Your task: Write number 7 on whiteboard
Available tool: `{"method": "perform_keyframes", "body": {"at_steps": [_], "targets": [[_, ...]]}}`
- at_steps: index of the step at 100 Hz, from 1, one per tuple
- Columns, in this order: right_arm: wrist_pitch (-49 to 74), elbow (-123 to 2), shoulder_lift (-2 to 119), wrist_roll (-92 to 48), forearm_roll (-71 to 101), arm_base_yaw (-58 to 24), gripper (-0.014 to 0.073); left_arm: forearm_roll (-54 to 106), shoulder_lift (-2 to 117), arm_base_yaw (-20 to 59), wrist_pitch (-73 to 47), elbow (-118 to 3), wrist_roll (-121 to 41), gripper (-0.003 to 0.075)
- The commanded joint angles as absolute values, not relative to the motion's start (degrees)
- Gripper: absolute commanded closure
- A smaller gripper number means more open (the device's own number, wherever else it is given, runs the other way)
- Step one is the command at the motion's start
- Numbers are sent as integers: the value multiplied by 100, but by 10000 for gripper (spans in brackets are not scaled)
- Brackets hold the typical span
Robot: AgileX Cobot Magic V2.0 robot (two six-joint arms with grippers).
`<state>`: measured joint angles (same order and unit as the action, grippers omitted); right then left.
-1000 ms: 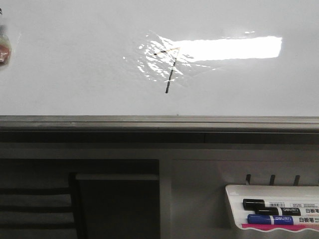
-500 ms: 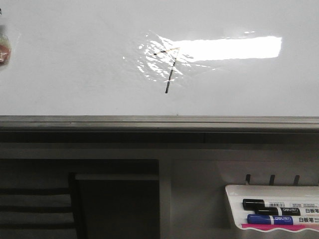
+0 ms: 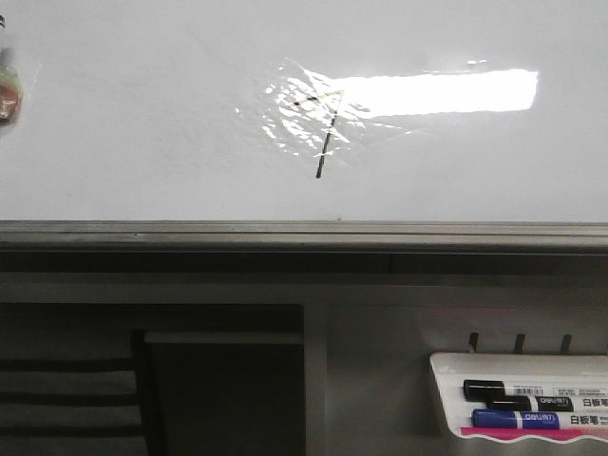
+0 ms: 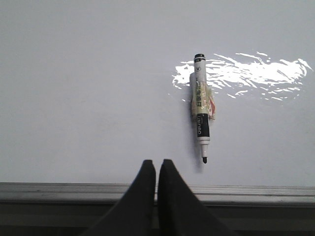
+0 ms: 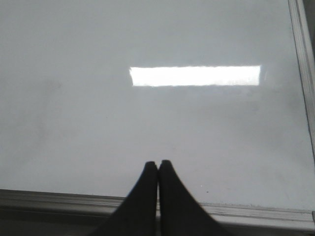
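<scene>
The whiteboard [image 3: 142, 123] lies flat, glossy white, with a bright rectangular light reflection. The number 7 [image 3: 326, 133] is on it in thin black strokes: a faint top bar and a longer slanted downstroke. In the left wrist view a black-and-white marker [image 4: 200, 115] lies uncapped on the whiteboard [image 4: 74, 73], its tip towards the rail, ahead and to one side of my left gripper [image 4: 157, 163]. That gripper is shut and empty over the grey rail. My right gripper [image 5: 158, 163] is shut and empty over the edge of the whiteboard [image 5: 74, 123]. The 7 does not show in either wrist view.
A grey metal rail [image 3: 285, 233] runs along the board's near edge. A small white marker tray [image 3: 446, 380] hangs at lower right, holding two black markers [image 3: 518, 390] and a blue marker [image 3: 518, 418]. Dark frame parts stand at lower left.
</scene>
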<state>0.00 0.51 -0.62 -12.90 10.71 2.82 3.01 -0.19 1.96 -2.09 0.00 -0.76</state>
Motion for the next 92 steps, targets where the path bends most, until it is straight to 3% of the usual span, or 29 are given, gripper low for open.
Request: {"method": "perform_keyframes", "body": {"at_steps": [1,21,36,92], "targets": [[-488,230,-176,-1306,1072,308,665,327,-119,213,241,196,-84,741],[-528,230,-176,-1216,1030,308,665,327,-119,213,241,196,-84,741],[-523,230,-176,178,-430,308,665,327,-119,213,241,196,-84,741],[-463,230,-176,178,-431,308,665,327,-119,213,241,196,-84,741]]}}
